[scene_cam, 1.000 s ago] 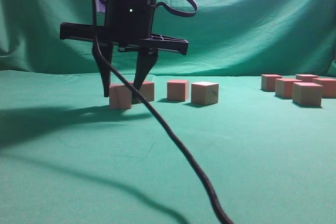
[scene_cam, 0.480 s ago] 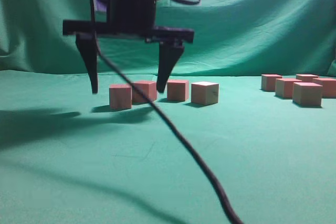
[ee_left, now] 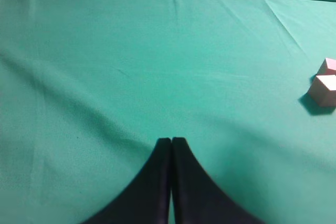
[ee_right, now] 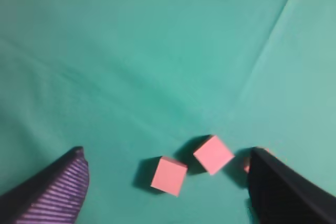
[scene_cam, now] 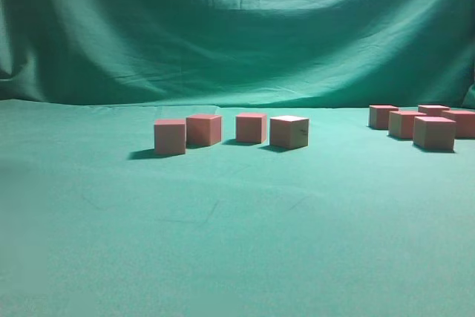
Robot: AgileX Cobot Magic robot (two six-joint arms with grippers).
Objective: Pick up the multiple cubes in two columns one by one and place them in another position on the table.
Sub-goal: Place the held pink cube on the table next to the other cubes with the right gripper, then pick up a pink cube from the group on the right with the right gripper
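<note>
Several pink-red cubes stand in a row on the table (scene_cam: 223,213): the leftmost cube (scene_cam: 170,136), two beside it (scene_cam: 203,129) (scene_cam: 251,127) and a tan-faced one (scene_cam: 289,131). Another group of several cubes (scene_cam: 434,133) sits at the far right. No gripper shows in the exterior view. My right gripper (ee_right: 166,151) is open, empty and high above two cubes (ee_right: 169,176) (ee_right: 213,153); a third cube (ee_right: 245,165) is mostly hidden behind its right finger. My left gripper (ee_left: 171,141) is shut and empty over bare cloth, with two cubes (ee_left: 324,88) at the right edge of its view.
A draped green cloth backdrop (scene_cam: 237,27) hangs behind the table. Cloth wrinkles and a seam run across the surface (ee_right: 273,51). A stretch of open cloth lies between the middle row and the right group of cubes.
The right gripper, which straddled the leftmost cube, opened wide, let it stand on the table and rose out of the exterior view. Its cable has gone from that view too. The cubes stayed put.
</note>
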